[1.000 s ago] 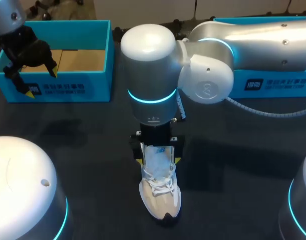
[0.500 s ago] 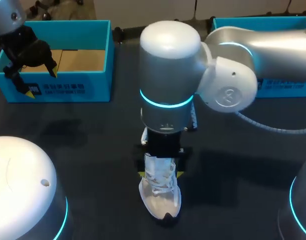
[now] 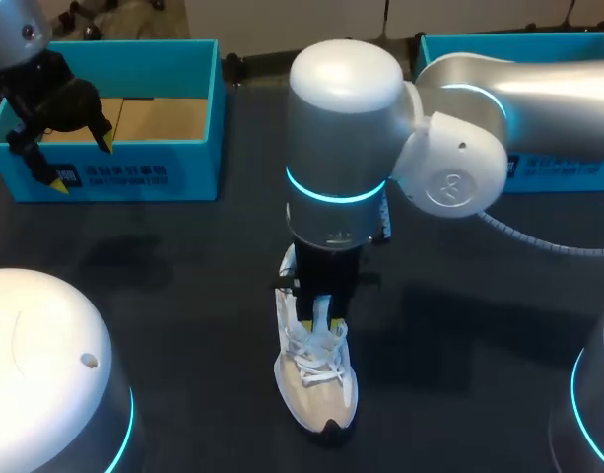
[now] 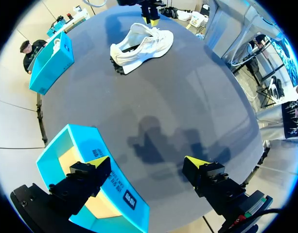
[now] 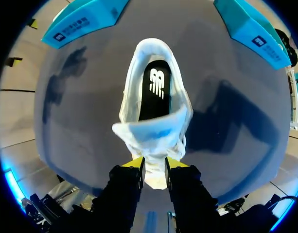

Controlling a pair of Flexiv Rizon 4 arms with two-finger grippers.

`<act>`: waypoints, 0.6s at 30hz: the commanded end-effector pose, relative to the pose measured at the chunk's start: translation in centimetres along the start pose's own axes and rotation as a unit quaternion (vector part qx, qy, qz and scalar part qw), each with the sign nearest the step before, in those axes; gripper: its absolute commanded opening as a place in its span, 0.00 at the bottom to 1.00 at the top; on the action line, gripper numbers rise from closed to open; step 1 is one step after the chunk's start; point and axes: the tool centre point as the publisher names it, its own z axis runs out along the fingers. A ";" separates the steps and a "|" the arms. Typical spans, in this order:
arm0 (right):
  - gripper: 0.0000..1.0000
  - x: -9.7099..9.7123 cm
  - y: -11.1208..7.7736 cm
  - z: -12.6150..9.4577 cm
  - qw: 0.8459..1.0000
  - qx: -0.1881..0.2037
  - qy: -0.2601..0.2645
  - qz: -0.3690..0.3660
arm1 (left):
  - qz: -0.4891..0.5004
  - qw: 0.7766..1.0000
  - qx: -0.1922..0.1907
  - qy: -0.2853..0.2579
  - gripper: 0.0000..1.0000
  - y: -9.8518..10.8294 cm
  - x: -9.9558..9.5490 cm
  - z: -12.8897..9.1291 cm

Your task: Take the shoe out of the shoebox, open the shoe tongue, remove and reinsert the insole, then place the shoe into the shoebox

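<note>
Over the desk's (image 3: 183, 296) middle, in the head view, the right tool (image 3: 321, 313) stands on the white shoe (image 3: 314, 384), fingers narrow at its laced top. The left tool (image 3: 81, 165) hangs by the teal cardboard shoebox (image 3: 183, 108).

Well ahead of the left tool (image 4: 146, 162), in its wrist view, lies the shoe (image 4: 141, 46). The fingers gape wide, holding nothing, one above the shoebox (image 4: 114, 194) wall.

Between the right tool's (image 5: 155, 167) fingers, in its wrist view, sits the soft white tongue (image 5: 153, 133), pinched from both sides. Beyond it the black insole (image 5: 156, 92) lies flat inside the shoe (image 5: 131, 92).
</note>
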 end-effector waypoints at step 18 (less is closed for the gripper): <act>0.22 1.2 1.1 1.9 0.999 0.001 -0.027 0.020 | 0.000 1.000 -0.001 0.001 1.00 0.0 0.0 0.0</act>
